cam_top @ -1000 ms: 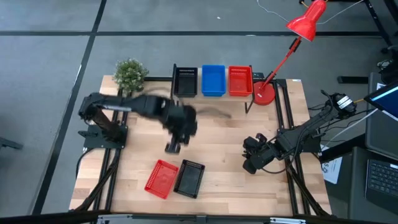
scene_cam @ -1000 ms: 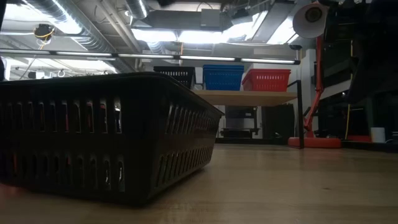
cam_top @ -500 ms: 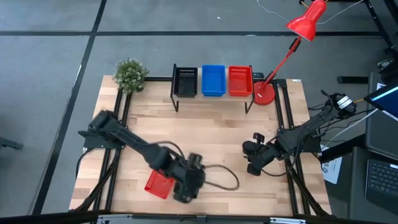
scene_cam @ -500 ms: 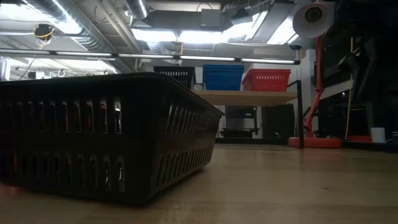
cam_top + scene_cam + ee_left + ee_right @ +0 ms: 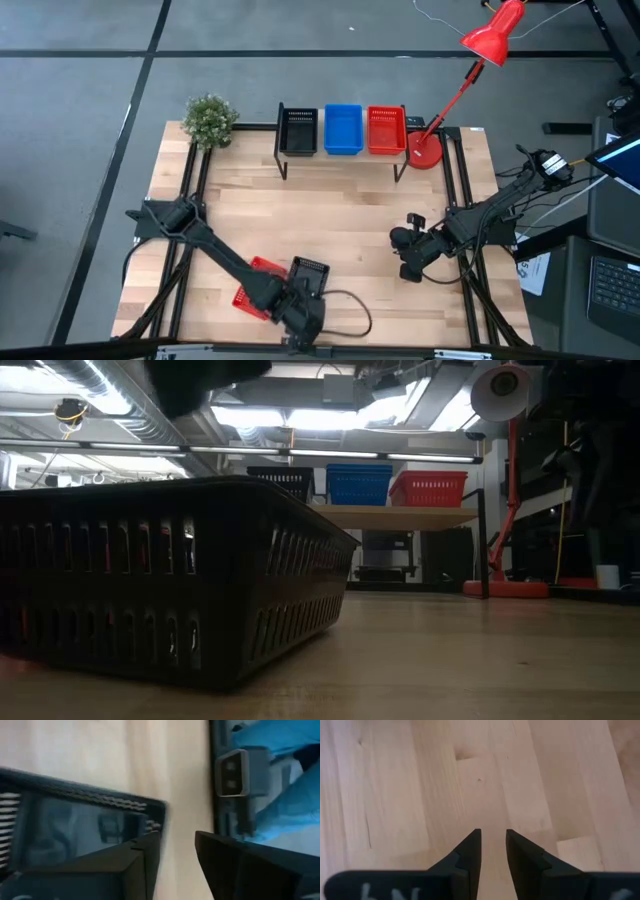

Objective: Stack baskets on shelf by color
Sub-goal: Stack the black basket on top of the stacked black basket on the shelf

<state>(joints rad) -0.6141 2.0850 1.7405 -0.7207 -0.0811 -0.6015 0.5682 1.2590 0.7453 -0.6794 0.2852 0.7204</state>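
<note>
Shelf (image 5: 343,157) at the far edge of the table, carrying a black stack (image 5: 298,131), a blue stack (image 5: 343,129) and a red stack (image 5: 386,130) side by side. Two baskets not yet shelved, both near the front edge: a loose black basket (image 5: 308,279) and a loose red basket (image 5: 258,285) touching or just beside it.

Left gripper (image 5: 175,850) is low over the front end of the loose black basket, fingers spread with a clear gap; one finger (image 5: 135,857) sits over the basket's rim, the other outside it (nothing pinched yet, as far as the wrist view shows). Right gripper (image 5: 493,845) waits over bare wood at the right side, fingers slightly parted, holding nothing.

Step in hand, by my reading: the pickup of the loose black basket. Next move likely calls for settling the fingers astride the wall and pressing them together, then lifting clear of the red neighbour and carrying to the black stack.
</note>
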